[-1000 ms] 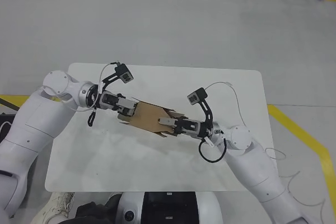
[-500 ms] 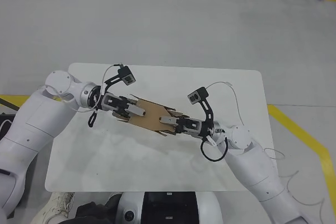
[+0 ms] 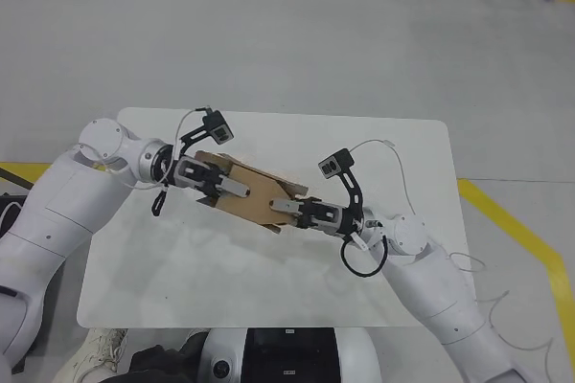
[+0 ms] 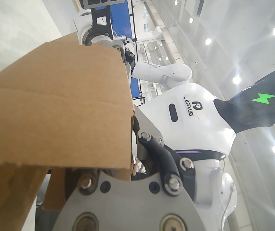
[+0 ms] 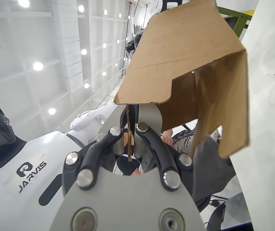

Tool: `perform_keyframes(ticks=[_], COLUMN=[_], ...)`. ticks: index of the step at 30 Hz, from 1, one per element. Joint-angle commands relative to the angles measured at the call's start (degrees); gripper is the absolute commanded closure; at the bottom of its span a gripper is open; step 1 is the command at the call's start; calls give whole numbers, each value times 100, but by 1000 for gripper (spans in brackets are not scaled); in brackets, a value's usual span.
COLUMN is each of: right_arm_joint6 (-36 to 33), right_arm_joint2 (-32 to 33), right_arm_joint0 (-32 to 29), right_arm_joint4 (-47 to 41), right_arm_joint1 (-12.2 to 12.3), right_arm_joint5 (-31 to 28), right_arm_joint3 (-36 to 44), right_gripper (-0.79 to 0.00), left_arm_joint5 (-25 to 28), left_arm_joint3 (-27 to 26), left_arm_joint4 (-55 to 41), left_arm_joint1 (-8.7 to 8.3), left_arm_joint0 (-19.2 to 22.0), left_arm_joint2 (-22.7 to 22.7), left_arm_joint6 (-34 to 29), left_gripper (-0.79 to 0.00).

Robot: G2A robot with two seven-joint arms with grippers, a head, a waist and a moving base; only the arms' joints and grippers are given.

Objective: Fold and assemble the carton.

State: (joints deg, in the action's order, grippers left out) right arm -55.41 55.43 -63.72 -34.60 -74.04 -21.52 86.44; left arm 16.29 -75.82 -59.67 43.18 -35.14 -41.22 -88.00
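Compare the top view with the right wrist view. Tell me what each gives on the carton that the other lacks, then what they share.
Top view: the carton over the white table, left gripper at one end, right gripper at the other. Right wrist view: the carton's hollow inside, a notched flap edge, cardboard pinched between the fingers. Shared: the brown carton, partly opened, in the right gripper's grip.

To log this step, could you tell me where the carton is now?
In the top view, the carton is held over the table's middle, between the left gripper and right gripper.
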Motion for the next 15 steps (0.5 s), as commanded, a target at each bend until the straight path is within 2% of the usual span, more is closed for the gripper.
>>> perform_keyframes(ticks=[1, 9, 15], right_arm_joint6=[-11, -144, -232], right_arm_joint2=[36, 524, 670], right_arm_joint0=[-7, -177, -242], right_arm_joint4=[-90, -551, -763], right_arm_joint1=[0, 80, 107], right_arm_joint5=[-26, 54, 291], right_arm_joint3=[-13, -54, -177], right_gripper=[-785, -785, -785], left_arm_joint5=[0, 0, -1], left_arm_joint3=[-5, 402, 475], left_arm_joint4=[-63, -498, -619], left_arm_joint1=[-7, -34, -65], left_arm_joint0=[-6, -117, -139], left_arm_joint2=[-25, -271, -208], left_arm_joint6=[0, 0, 0], left_gripper=[0, 0, 0])
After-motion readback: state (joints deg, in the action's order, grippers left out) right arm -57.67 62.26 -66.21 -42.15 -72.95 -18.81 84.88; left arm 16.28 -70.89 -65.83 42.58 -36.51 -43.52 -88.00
